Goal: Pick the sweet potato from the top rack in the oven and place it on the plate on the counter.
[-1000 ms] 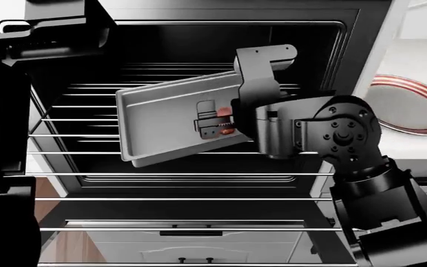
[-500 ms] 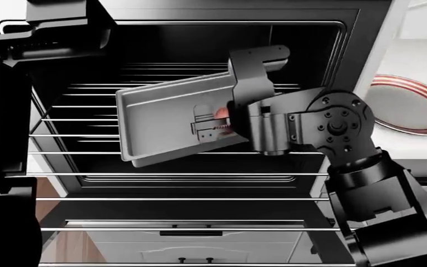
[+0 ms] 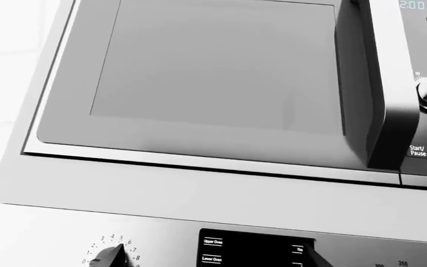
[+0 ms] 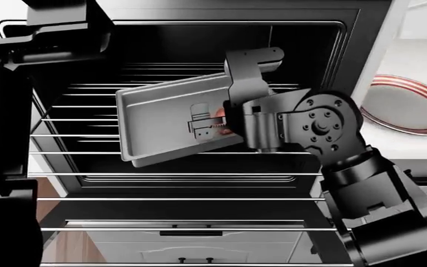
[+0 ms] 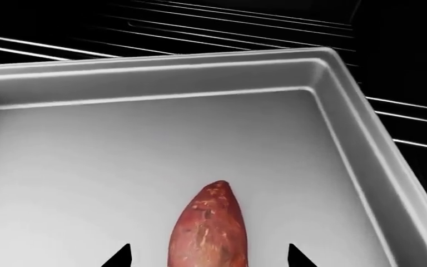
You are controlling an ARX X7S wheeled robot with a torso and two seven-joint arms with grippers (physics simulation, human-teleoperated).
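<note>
Fingers on our right gripper [image 4: 207,127] are spread open either side of the sweet potato [image 5: 207,228], not pinching it as far as we can see. That tuber lies in the grey baking tray [image 4: 158,114], which sits tilted on a wire rack [image 4: 87,119] inside the oven [image 4: 302,33]. Our right arm [image 4: 324,133] reaches in from the counter [image 4: 413,144] side, elbow bent. Plate [image 4: 410,103] sits on the counter, well apart. Left gripper isn't in view; its camera just shows a microwave [image 3: 221,72] and the oven's control panel.
</note>
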